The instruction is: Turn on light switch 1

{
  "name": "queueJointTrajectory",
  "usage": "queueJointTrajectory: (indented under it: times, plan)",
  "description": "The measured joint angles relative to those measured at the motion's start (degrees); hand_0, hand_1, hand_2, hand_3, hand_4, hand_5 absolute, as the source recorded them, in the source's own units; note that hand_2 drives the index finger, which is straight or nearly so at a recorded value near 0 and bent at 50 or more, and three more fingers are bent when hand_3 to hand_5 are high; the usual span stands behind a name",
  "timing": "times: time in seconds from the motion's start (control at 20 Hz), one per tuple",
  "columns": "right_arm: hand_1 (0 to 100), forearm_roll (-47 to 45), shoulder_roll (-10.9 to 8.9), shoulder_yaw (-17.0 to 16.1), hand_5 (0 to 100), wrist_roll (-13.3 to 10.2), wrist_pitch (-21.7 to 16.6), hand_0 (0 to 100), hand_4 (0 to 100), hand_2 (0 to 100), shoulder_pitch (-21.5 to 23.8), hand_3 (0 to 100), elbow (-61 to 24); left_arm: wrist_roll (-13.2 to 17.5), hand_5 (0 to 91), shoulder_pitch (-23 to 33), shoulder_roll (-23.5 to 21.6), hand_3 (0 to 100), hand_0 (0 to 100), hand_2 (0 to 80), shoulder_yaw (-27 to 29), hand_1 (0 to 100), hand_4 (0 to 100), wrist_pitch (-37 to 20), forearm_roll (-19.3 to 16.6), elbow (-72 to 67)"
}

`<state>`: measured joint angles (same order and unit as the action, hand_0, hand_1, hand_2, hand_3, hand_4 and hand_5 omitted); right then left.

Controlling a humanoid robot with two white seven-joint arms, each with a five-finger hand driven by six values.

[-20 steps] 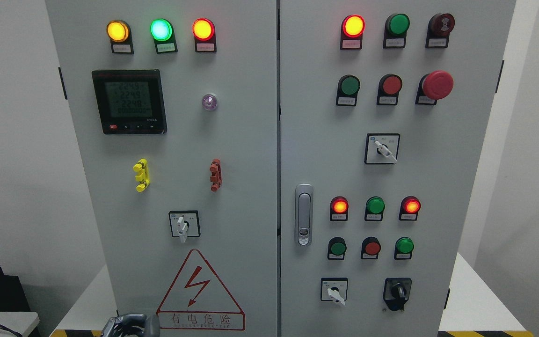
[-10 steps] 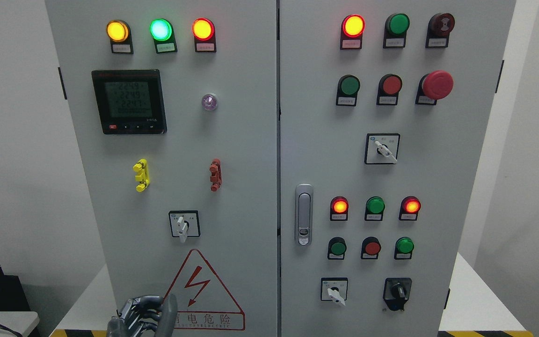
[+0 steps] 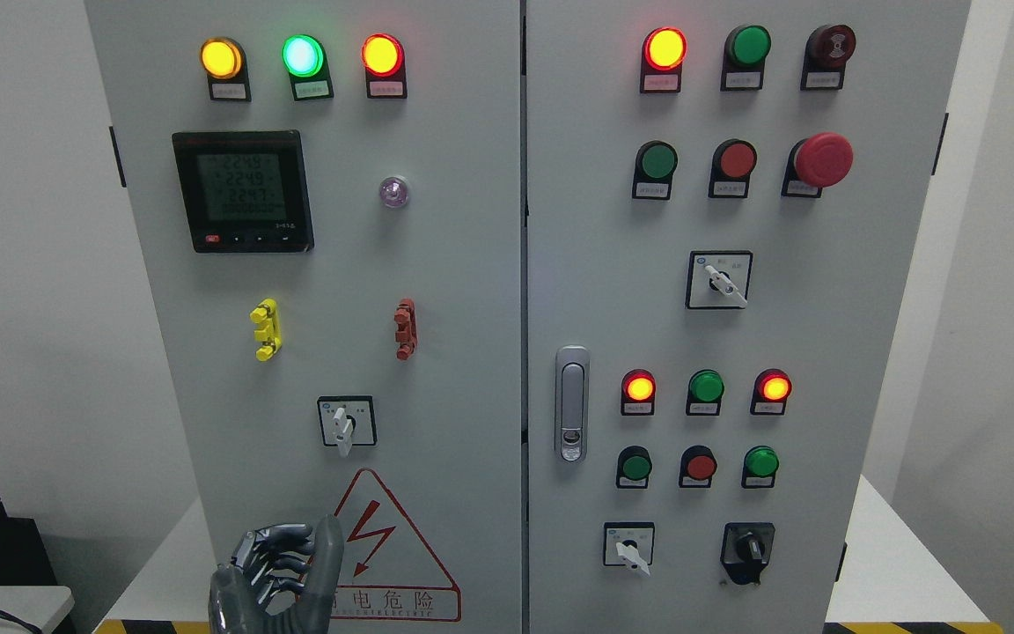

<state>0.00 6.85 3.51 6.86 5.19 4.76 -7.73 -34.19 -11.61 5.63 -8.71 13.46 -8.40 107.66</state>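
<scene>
now left hand [image 3: 274, 577] apparently higher.

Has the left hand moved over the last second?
Yes. The left hand has risen from the bottom edge and now overlaps the lower left of the warning triangle, below the rotary switch.

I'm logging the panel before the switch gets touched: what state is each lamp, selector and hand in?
Yellow lamp: lit.
Green lamp: lit.
Top-right red lamp: lit.
Meter display: on.
Left door selector: handle pointing down.
Door latch: flush, closed.
Left hand: curled, holding nothing, in front of the warning sign.
</scene>
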Motion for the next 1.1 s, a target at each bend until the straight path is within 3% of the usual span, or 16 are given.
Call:
queueJointTrajectory:
  times: [0.25, 0.35, 0.5, 1.1]
  plan:
    - [39, 0.0, 0.0, 0.0, 0, 0.0, 0.0, 12, 0, 0, 0.0, 0, 0.0, -2.6, 70.2, -1.2, 0.2, 69, 0, 52.7, -1.1, 59, 73, 0.7, 0.0, -0.1]
    - [39, 0.0, 0.0, 0.0, 0, 0.0, 0.0, 12, 0, 0, 0.0, 0, 0.0, -2.9, 70.2, -1.9, 0.2, 69, 9, 52.6, -1.4, 58, 73, 1.0, 0.0, -0.2]
    - [39, 0.0, 0.0, 0.0, 0, 0.0, 0.0, 12, 0, 0, 0.0, 0, 0.0, -3.4, 70.1, -2.7, 0.3, 69, 13, 52.4, -1.8, 58, 73, 1.9, 0.1, -0.4]
    - [39, 0.0, 0.0, 0.0, 0, 0.0, 0.0, 12, 0, 0, 0.0, 0, 0.0, -3.9, 69.7, -5.9, 0.6, 68, 15, 52.1, -3.0, 59, 73, 6.6, 0.2, -0.9]
